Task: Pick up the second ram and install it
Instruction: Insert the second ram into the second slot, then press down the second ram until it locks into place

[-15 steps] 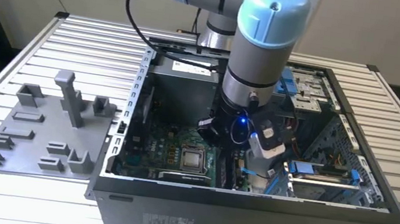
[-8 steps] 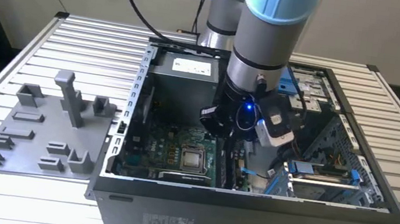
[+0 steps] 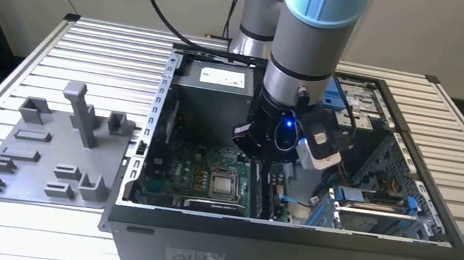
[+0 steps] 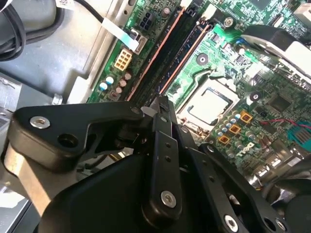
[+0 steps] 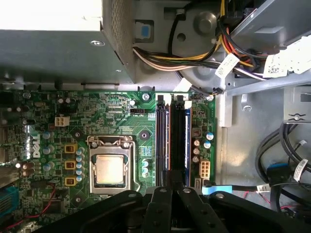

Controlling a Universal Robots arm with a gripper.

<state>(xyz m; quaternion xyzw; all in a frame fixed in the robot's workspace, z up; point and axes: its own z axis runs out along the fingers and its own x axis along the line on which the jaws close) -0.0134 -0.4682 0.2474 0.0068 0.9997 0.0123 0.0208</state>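
Hovering end effector [image 5: 171, 194] crowds second ram [image 5: 178, 141] edgewise.

The robot's grey-and-blue arm [image 3: 302, 51] reaches steeply downward, its black gripper [image 4: 163, 104] pointing down with fingers drawn close together.

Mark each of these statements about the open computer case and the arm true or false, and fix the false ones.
1. The gripper is down inside the open computer case. True.
2. The grey plastic tray lies on the slatted table at the exterior view's right of the case. False: it lies at the exterior view's left.
3. The processor socket on the motherboard carries a cooler. False: it is bare.
4. The gripper sits over the memory slots. True.
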